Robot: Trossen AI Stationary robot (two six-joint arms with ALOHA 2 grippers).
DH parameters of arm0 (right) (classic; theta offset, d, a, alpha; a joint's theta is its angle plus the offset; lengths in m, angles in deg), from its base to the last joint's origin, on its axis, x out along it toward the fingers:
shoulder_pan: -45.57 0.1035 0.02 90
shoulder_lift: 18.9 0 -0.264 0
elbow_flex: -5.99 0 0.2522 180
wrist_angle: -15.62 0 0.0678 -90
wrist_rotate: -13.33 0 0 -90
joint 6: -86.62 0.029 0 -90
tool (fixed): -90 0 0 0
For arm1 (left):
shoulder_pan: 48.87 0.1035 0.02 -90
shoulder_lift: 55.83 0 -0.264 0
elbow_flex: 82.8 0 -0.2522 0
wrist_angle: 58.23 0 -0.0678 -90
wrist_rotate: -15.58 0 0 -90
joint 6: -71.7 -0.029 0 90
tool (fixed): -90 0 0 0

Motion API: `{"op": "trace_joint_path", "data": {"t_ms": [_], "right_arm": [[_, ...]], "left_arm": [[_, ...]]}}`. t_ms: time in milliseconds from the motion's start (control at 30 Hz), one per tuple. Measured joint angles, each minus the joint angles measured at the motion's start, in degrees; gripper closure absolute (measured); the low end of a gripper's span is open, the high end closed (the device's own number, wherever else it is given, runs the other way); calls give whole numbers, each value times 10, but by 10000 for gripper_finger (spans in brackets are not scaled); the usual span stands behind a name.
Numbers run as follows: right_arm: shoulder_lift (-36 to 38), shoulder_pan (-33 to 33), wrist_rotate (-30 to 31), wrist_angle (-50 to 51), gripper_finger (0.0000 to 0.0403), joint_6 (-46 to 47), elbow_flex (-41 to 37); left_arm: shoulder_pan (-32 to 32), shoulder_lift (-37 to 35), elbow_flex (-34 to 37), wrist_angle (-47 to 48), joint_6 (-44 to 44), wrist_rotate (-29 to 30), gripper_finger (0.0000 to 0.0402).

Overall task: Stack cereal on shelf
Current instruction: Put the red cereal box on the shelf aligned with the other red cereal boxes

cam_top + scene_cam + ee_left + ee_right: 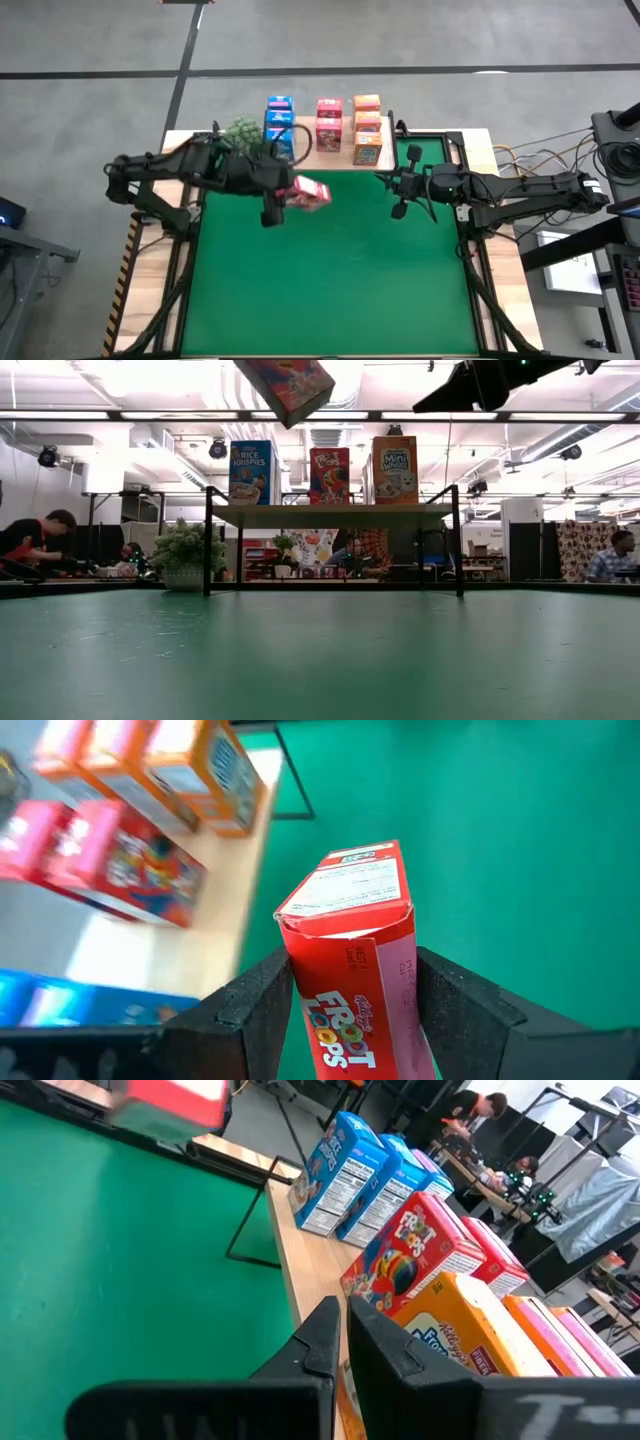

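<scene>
Right now your left pincer (287, 197) is clamped on a small red Froot Loops cardboard box (311, 193), its two dark fingers (258, 1010) pressed against the box's opposite sides, and it holds the box up in the air over the far part of the green mat-covered counter (330, 280), just in front of the shelf. In the low view the red box (286, 386) hangs tilted, high above the level of the shelf top. The low light wooden plank shelf on thin black legs (335, 513) stands at the far edge of the counter, and you can see three columns of small cereal boxes on it: blue Rice Krispies boxes (279, 120) on the left, pink-red boxes (329, 124) in the middle and orange Mini-Wheats boxes (366, 129) on the right. A green leafy plant (240, 134) sits just beside the blue column, off the shelf's left end. Your right pincer (401, 183) is clenched with nothing between its fingers, hovering above the counter near the shelf's right end, well apart from the held box. People sit in the room beyond the counter.
</scene>
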Motion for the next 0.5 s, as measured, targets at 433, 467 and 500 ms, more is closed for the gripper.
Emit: {"op": "trace_joint_path", "data": {"t_ms": [433, 467, 500], "right_arm": [[0, 0, 0, 10, 390, 3, 0], [0, 0, 0, 10, 390, 2, 0], [0, 0, 0, 10, 390, 2, 0]], "left_arm": [[87, 36, -53, -43, -205, -2, 221], [92, 45, -64, -39, -223, -2, 221], [98, 56, -78, -30, -241, -2, 221]]}}
